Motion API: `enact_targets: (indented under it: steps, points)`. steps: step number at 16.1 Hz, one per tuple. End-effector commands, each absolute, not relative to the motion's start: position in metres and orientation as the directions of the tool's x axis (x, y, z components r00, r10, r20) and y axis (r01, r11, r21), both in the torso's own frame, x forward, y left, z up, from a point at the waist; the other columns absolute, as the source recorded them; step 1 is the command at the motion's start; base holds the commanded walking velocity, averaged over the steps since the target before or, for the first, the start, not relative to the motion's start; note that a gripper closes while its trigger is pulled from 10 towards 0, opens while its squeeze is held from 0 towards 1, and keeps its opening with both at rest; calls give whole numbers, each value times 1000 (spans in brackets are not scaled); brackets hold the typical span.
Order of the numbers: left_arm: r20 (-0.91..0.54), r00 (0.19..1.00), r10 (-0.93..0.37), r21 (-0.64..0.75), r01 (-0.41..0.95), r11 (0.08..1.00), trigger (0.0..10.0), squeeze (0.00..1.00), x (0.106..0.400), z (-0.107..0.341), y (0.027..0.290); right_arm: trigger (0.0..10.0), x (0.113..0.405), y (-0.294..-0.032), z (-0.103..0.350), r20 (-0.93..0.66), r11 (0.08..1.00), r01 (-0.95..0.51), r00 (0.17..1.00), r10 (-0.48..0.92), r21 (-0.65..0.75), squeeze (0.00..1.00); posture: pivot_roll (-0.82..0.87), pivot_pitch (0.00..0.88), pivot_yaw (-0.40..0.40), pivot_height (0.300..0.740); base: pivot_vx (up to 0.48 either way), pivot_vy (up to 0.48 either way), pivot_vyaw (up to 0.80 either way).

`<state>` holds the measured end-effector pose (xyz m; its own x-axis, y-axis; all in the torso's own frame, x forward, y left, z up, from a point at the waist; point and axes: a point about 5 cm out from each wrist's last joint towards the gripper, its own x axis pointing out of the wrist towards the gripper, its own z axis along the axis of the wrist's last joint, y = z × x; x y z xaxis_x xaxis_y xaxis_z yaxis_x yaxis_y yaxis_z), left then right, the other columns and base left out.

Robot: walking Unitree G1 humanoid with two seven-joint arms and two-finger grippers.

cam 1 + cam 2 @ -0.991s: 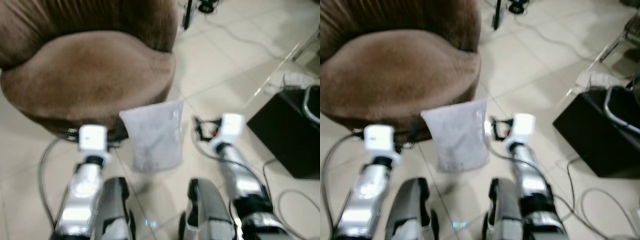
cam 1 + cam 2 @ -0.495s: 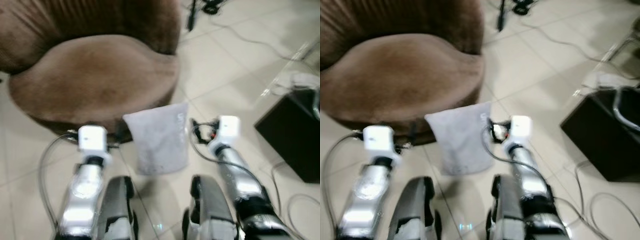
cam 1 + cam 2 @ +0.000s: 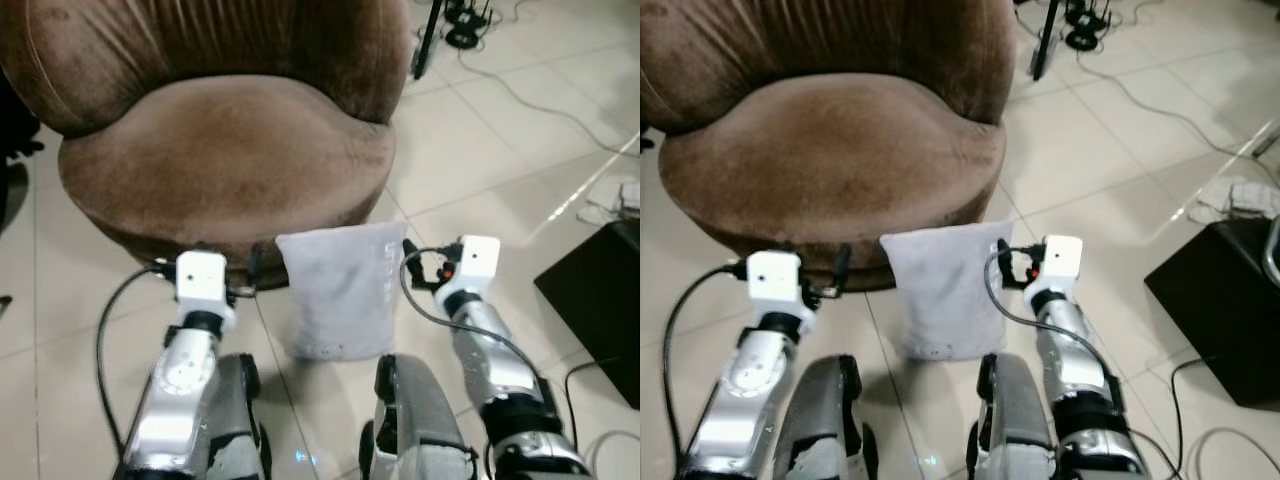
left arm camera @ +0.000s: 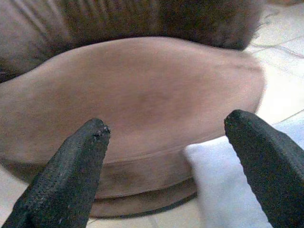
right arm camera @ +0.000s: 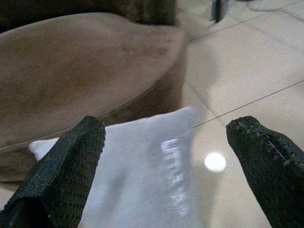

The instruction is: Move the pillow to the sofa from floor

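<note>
the pillow (image 3: pixel 340 292) stands on edge on the tiled floor (image 3: pixel 470 150) at lower centre of the left eye view, its top edge leaning against the front base of the brown sofa (image 3: pixel 225 150).

change over the last 1 s: the whole picture has shifted. the sofa seat and backrest now take up more of the upper frame and the image is sharper. this reads as a camera move, the head rising or tilting, not a move of the things. the pillow keeps the same place against the sofa base and between the 2 arms.

left gripper (image 4: pixel 166 166): fingers well apart, aimed at the sofa front with the pillow corner beside 1 finger. right gripper (image 5: pixel 166 161): fingers well apart, framing the pillow's upper edge. neither touches the fabric.

judgement: the robot is squared up to the pillow and the grasp is not yet made. the task is at an early stage. the black box (image 3: pixel 600 300) and cables at right edge stay clear of the reach.
</note>
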<state>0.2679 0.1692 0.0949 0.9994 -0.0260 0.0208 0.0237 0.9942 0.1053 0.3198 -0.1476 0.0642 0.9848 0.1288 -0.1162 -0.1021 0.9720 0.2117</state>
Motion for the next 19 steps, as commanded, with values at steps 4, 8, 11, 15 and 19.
enact_targets:
  steps: [4,8,11,15,19]
  points:
    - [9,999,-37,110,36,993,10000,0,267,94,172,10000,317,-146,62,-112,967,-94,986,123,236,0,63,212,10,563,266,0,0]
    - [2,998,-57,135,56,989,10000,0,266,97,177,10000,315,-144,59,-114,961,-72,988,105,266,0,87,217,41,563,266,0,0]
    - [6,998,-58,139,57,989,10000,0,268,100,179,10000,315,-143,57,-117,961,-69,988,104,267,0,92,216,45,563,266,0,0]
    - [5,999,-54,132,53,990,10000,0,268,100,177,10000,318,-143,60,-112,963,-81,987,113,258,0,88,213,27,563,263,0,0]
    - [-51,997,-61,136,67,988,10000,0,264,89,174,10000,323,-138,58,-140,969,-112,979,145,219,0,83,241,24,563,0,0,0]
